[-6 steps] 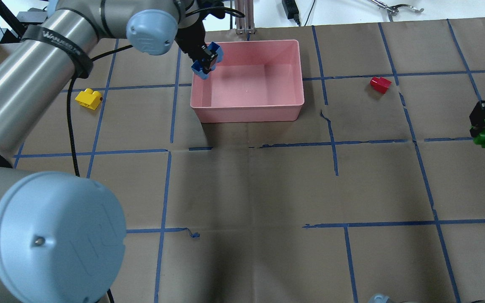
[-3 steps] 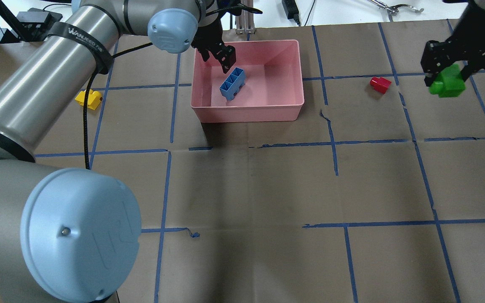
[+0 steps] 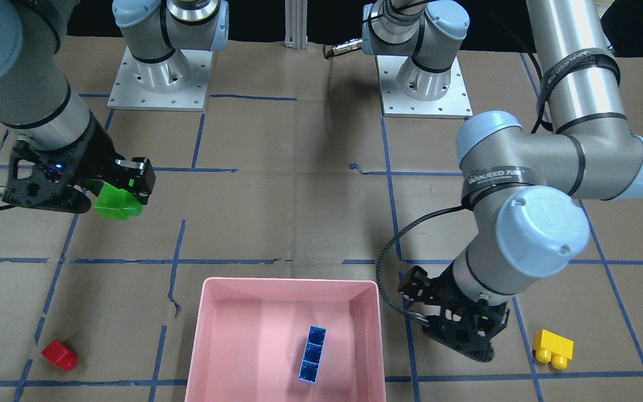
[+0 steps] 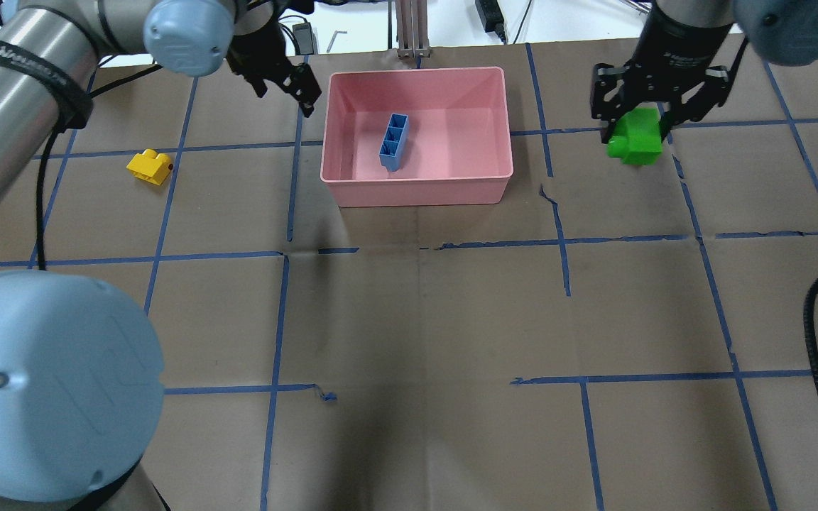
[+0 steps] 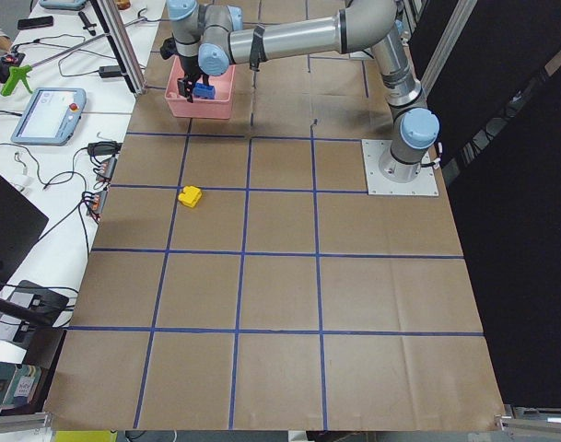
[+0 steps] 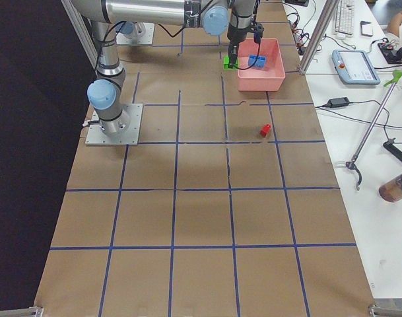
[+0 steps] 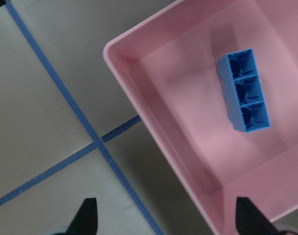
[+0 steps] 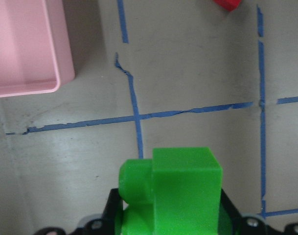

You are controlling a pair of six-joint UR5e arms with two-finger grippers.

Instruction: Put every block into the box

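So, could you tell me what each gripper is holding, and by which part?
The right gripper holds the green block by opposite sides of its upper end. The left gripper is open and empty.

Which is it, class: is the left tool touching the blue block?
Apart. Overhead view: the left tool sits outside the box, the blue block inside.

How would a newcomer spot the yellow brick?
Find the big pink box on the brown paper. In the overhead view, the yellow block lies alone left of it. It is the only yellow piece; the blue block sits inside the box.
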